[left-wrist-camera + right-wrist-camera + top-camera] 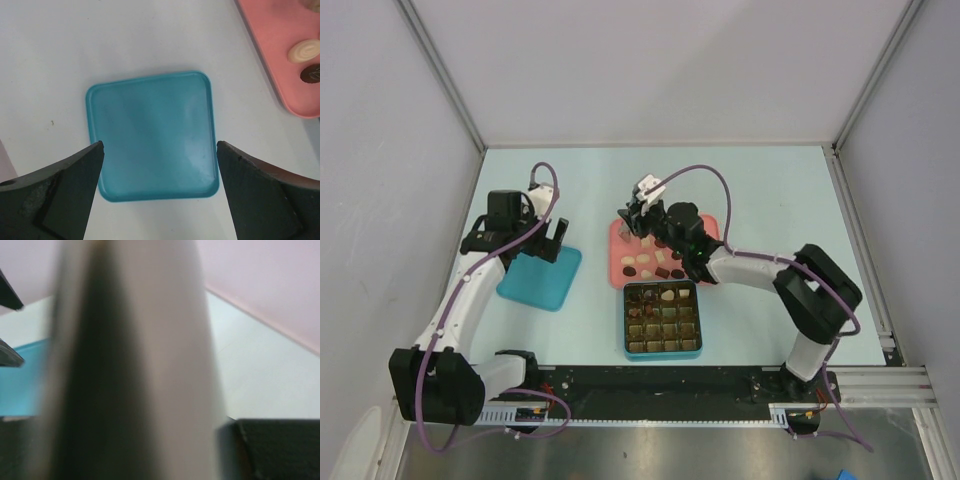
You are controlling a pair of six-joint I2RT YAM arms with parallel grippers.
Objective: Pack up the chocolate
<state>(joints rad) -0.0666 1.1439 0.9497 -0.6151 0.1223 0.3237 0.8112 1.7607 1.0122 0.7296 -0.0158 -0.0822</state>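
Most of the chocolate [645, 262] lies loose on the pink tray [710, 226], which sits on the pale counter [770, 190] roughly at its middle. Brown and cream pieces are scattered over the tray's near half. Just in front of the tray, close to its near edge, stands the teal box [663, 354] with its gold-brown grid. A cream-white piece [668, 295] sits in a cell of the far row with brown pieces in the cells to its left; what the remaining cells hold is too small to tell. The right arm [750, 268] reaches across the tray from the right, and the right jaws hang over the tray's far left corner. From above they are too small to read. The right wrist view is filled by a blurred pale-and-dark shape, with only a strip of teal at its left edge and pale counter to its right, so I cannot tell whether the right jaws are apart, together or clamped on a piece. The left arm [470, 290] stretches up the left side of the counter. The left jaws are spread wide over a flat teal lid [535, 285], which lies on the counter to the left of the tray, apart from both tray and box. In the left wrist view the lid shows in the gap between the two dark tips, and nothing is gripped. At that view's right edge a corner of the tray shows, carrying a cream swirled piece [305, 51] and, just beside it, a dark piece [312, 74].
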